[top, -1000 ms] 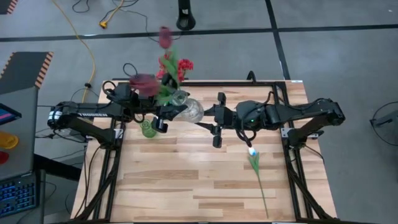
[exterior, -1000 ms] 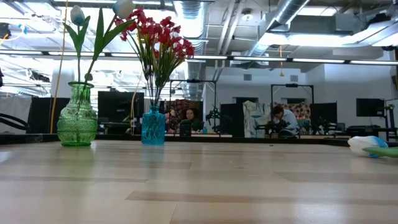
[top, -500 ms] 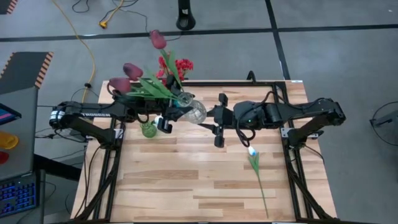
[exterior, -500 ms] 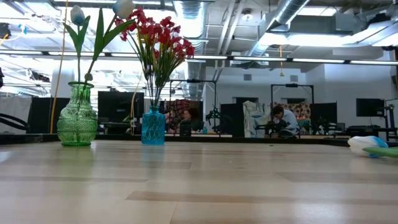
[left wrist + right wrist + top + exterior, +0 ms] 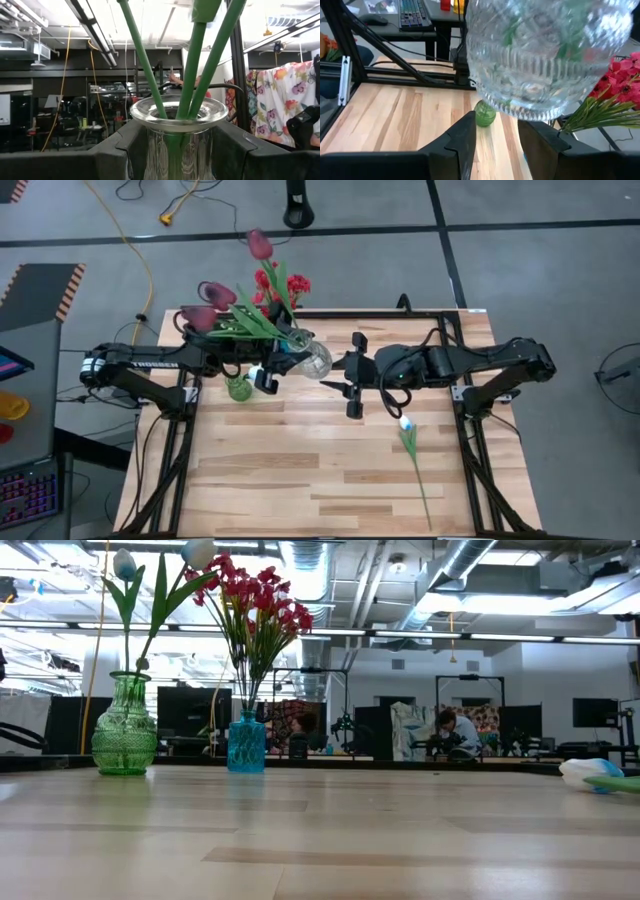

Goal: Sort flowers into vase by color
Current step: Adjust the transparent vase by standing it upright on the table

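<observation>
Two end effectors are at the back of the surface [image 5: 300, 470], both around the same clear glass vase [image 5: 310, 358]. The left end effector [image 5: 267, 374] is clamped on the vase's neck. In the left wrist view its fingers [image 5: 125, 150] sit tight against either side of the glass, right under the rim. Three green stems come up out of the mouth.

In the high view the vase is tipped over toward the left arm. The maroon tulips [image 5: 210, 293] fan out above that arm, two heads close together and a third [image 5: 259, 244] further back, past the surface's edge.

The right end effector [image 5: 353, 373] is on the other side, just beside the vase's round belly. Its fingers [image 5: 465, 140] are spread apart with nothing between them. From its wrist camera the ribbed glass body fills the view just past the fingertips, but contact can't be made out.

The red blossoms [image 5: 255, 595] stand in a small blue vase [image 5: 246, 743] near the back edge. Next to it is a green vase [image 5: 124, 730] with two white tulips [image 5: 198, 552] in it.

One more white tulip [image 5: 406, 423] lies flat on the surface on the right arm's side, well apart from the vases. Its long stem points toward the front edge.
</observation>
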